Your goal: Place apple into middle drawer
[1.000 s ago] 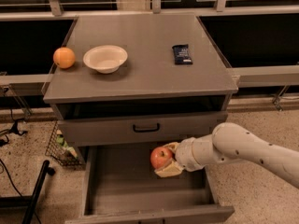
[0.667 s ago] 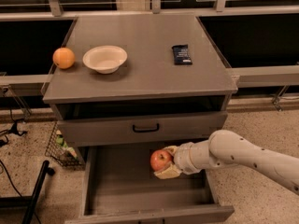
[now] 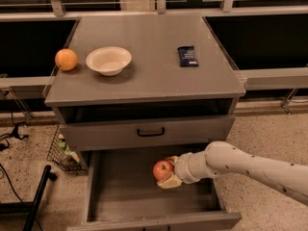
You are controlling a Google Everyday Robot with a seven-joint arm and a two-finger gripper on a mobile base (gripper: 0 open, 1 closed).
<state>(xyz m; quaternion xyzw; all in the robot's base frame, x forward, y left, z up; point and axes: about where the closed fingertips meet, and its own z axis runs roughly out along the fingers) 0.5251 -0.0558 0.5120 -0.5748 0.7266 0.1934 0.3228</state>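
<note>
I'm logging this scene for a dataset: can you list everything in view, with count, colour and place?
apple: one, red, held over the middle drawer
middle drawer: one, grey, pulled open, lowest
upper drawer: one, grey, black handle, above it
cabinet top: one, grey
orange: one, orange, top's left edge
bowl: one, cream, beside the orange
snack packet: one, dark blue, top's right
wire basket: one, dark, floor at left
gripper: one, pale, shut on the apple
arm: one, white, from the right
</note>
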